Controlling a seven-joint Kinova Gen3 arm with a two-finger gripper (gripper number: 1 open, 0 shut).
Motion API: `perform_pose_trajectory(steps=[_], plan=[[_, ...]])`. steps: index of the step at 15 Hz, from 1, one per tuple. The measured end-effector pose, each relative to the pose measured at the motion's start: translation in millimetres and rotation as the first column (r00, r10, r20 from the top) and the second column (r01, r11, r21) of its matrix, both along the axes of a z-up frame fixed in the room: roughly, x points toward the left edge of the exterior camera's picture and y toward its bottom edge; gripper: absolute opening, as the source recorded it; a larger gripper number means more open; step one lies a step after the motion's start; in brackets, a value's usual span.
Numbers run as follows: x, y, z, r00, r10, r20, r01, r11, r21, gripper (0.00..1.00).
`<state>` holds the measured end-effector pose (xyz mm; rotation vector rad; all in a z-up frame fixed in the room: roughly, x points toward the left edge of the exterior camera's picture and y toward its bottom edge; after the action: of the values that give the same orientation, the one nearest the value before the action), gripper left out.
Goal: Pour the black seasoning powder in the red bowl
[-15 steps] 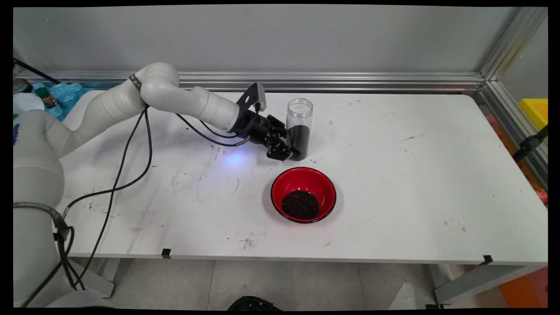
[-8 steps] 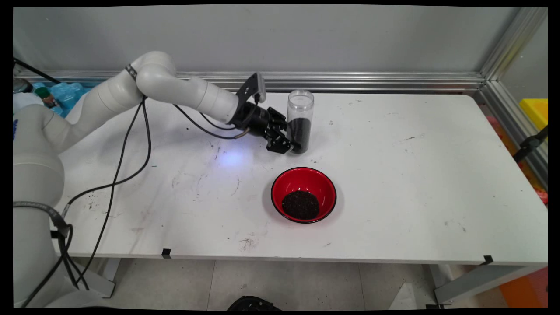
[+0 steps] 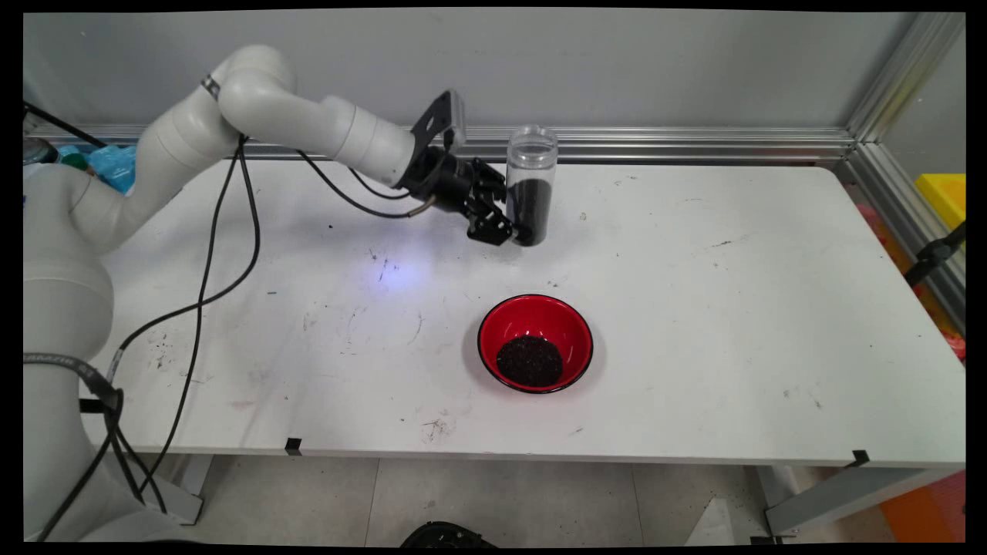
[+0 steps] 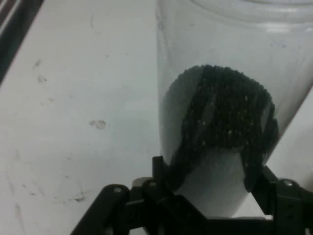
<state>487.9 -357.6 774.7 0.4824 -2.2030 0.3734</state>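
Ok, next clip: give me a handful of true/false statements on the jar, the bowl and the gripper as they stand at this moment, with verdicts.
1. The gripper is shut on the clear jar. True.
2. The jar stands on the white table. False: it is held up off the table, upright.
3. The jar is full to the brim with dark granules. False: they fill only its lower part; the upper part is clear.
4. The red bowl holds a heap of dark granules. True.
5. The jar is directly above the bowl. False: it hangs farther back, toward the wall, and the bowl lies nearer the camera.
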Motion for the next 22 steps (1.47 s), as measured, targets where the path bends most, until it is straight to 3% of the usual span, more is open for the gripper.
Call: perform_pose_trajectory(steps=[8, 12, 14, 16, 22], plan=[[3, 6, 40, 0.996, -0.046, 0.082, 0.056, 0.991, -0.119, 0.00], [2, 15, 46, 0.980, -0.115, 0.163, 0.144, 0.974, -0.175, 0.00], [2, 19, 47, 0.965, -0.153, 0.212, 0.198, 0.957, -0.211, 0.00], [1, 22, 48, 0.944, -0.193, 0.267, 0.263, 0.930, -0.256, 0.00], [-5, 30, 46, 0.874, -0.271, 0.404, 0.425, 0.828, -0.366, 0.00]])
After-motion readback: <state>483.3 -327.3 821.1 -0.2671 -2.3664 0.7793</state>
